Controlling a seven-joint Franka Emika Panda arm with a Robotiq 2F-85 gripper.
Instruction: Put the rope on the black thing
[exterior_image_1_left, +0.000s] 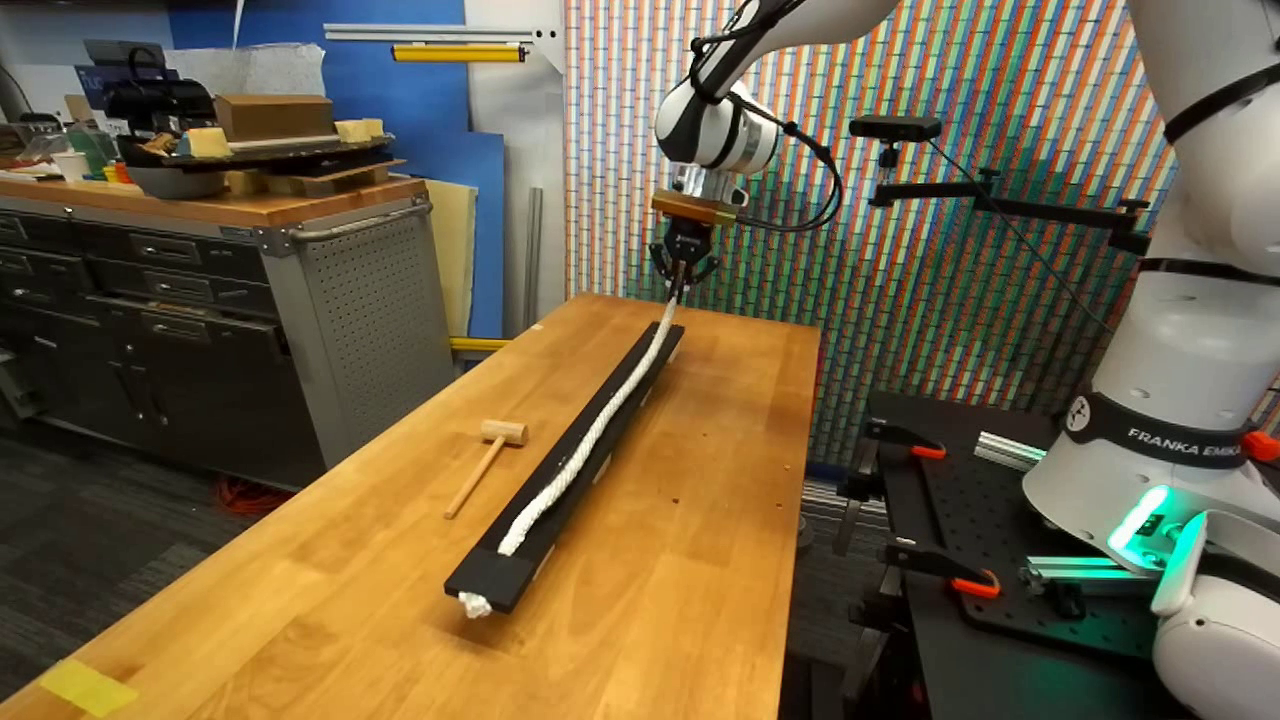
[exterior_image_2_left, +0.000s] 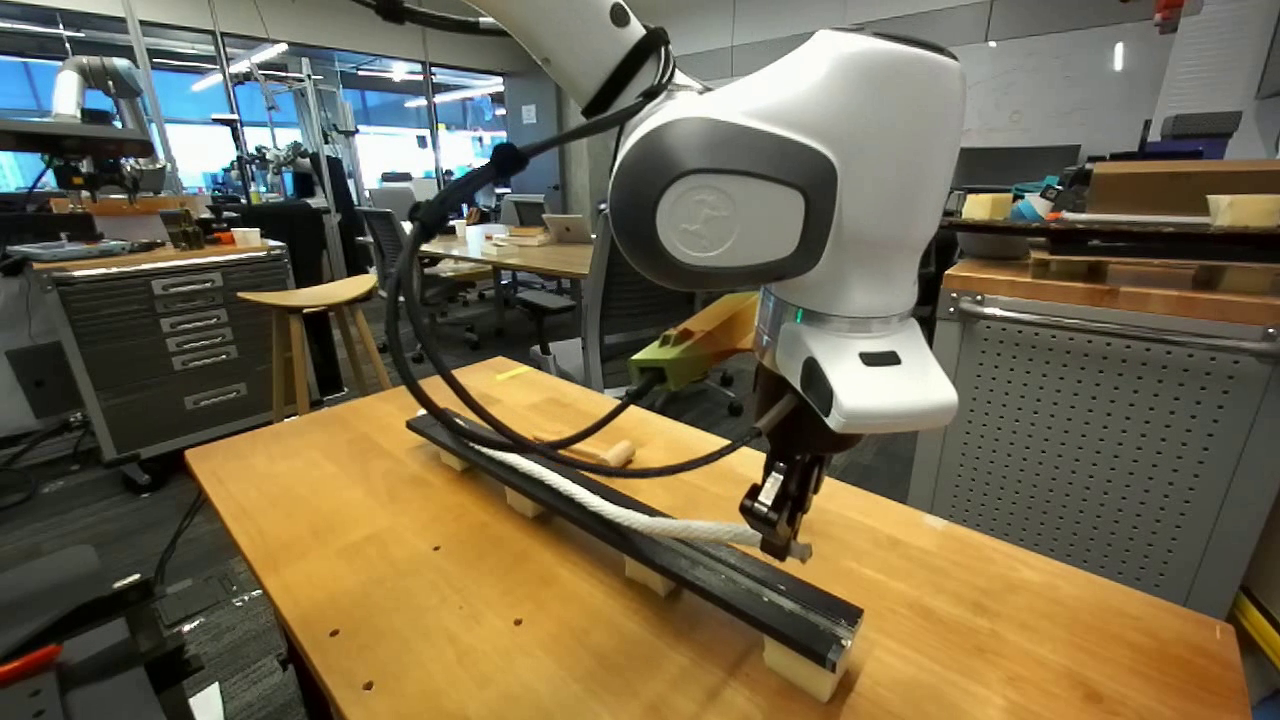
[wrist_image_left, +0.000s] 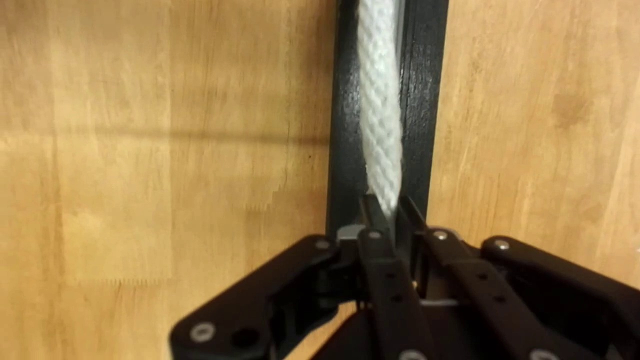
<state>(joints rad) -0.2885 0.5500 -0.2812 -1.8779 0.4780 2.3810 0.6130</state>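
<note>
Pincer clamped narrow on the rope, above the black bar.

In an exterior view I have the rope's far end gripped; the rest lies along the bar to a black end piece at the near end, a whitish tuft past it. The wooden mallet sits left of the bar; broad tabletop runs right to the edge. Pale blocks raise the bar in an exterior view, where I see rope sloping up to the pincer, a stub poking through, the bar's end reaching past, near right. In the wrist view the rope runs between the fingers, their tips within the bar's long edges, tabletop on either side.
</note>
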